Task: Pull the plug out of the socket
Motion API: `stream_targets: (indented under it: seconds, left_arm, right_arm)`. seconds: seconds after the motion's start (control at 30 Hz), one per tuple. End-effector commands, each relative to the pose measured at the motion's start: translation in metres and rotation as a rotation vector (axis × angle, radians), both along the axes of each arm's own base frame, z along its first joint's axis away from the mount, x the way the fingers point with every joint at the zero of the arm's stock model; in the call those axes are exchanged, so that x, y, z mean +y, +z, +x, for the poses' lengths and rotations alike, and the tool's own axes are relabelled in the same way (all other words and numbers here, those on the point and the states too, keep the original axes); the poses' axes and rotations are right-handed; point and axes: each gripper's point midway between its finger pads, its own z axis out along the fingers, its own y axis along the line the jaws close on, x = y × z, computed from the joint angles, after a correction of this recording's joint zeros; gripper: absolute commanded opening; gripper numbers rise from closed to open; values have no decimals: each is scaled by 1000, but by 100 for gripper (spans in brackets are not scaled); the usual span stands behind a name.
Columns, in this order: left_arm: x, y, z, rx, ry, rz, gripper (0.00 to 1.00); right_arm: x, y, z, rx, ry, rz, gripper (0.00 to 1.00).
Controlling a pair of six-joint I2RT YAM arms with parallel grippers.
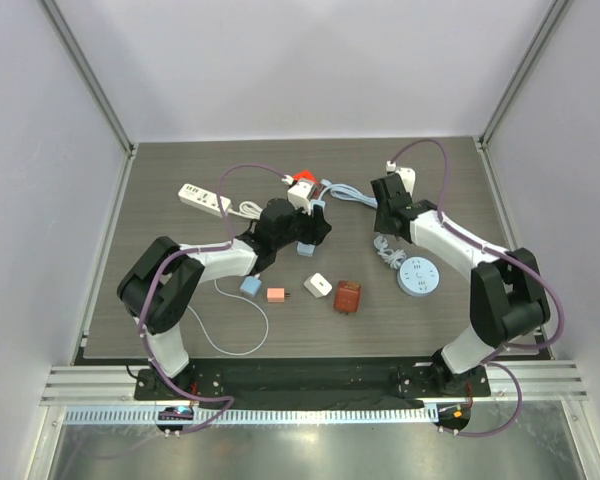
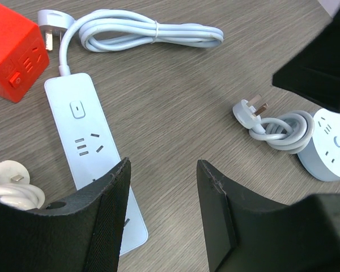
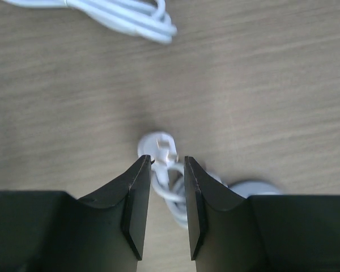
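Two grippers, pre-grasp stage: left gripper (image 2: 163,167) released over power strip (image 2: 82,136); right gripper (image 3: 167,161) partly open above loose plug (image 3: 158,146); next, grasp one still plugged in.

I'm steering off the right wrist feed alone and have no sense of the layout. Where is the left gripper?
Observer: The left gripper hangs open at mid-table, partly above one end of a pale power strip.
Operator: Anything plugged into that strip?
Observer: The outlets that show in the left wrist view are empty; the gripper hides the rest.
Operator: What else is near it?
Observer: A red cube socket sits next to the strip's cord end.
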Motion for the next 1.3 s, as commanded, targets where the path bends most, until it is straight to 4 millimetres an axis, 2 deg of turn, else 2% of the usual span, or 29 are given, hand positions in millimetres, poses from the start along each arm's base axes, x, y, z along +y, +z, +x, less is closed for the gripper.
stream_targets:
  seconds: [0.0,0.1,0.27,0.3,0.5,0.53,0.6,0.63,0.67,0.73,0.77,0.8,0.83,0.87,0.9,0.93,1.0,1.03,1.07,1.1,1.13,1.17,1.27]
  left_arm:
    - [-1,23,12,-64,15,-39,52]
    - [3,24,15,-67,21,-38,52]
    - [3,24,14,-67,15,-43,54]
    - [3,23,13,-63,13,-47,54]
    - [3,28,1,-56,3,-123,54]
    - [4,35,-1,-65,3,-140,54]
    - [9,33,-9,-58,7,-147,54]
    - [11,47,-13,-78,5,-166,54]
    - [16,41,-19,-52,10,-161,55]
    - [23,46,-31,-30,13,-178,55]
    - [31,49,-47,-12,1,-200,55]
    - [35,51,-55,-1,-4,-219,56]
    - [42,35,-72,66,-4,-232,56]
    - [46,47,-82,56,-13,-268,57]
    - [50,43,-90,76,-15,-279,57]
    - [59,25,-105,141,-2,-288,57]
    - [68,29,-122,153,-7,-334,57]
    - [76,12,-136,200,3,-342,57]
    - [82,23,-143,180,0,-382,58]
    - [85,23,-150,183,-3,-400,58]
    - [93,10,-161,219,7,-407,58]
    - [97,26,-168,179,-8,-456,59]
    - [108,23,-184,197,-6,-478,59]
  right_arm:
    - [1,17,28,-59,8,-28,35]
    - [13,18,24,-54,32,52,36]
    - [16,4,-5,-13,45,116,51]
    - [15,12,-9,-34,47,129,53]
    - [22,18,-34,-62,70,235,64]
    - [24,27,-36,-92,69,268,65]
    - [30,23,-46,-84,81,318,67]
    - [34,25,-46,-101,78,355,68]
    - [34,22,-53,-107,80,375,69]
    - [36,21,-58,-120,67,417,72]
    - [34,18,-66,-122,62,422,74]
    - [32,16,-69,-126,57,425,76]
    - [29,10,-75,-119,47,424,79]
    - [28,15,-77,-141,44,430,81]
    - [25,15,-80,-151,38,432,84]
    - [21,8,-86,-144,19,429,86]
    - [19,12,-92,-173,12,449,91]
    - [16,4,-98,-161,4,450,92]
    - [16,4,-102,-167,-6,472,95]
    - [15,1,-109,-174,-12,488,98]
    - [16,2,-112,-185,-7,505,100]
    - [18,1,-115,-184,-9,535,100]
    - [18,1,-127,-219,-4,588,100]
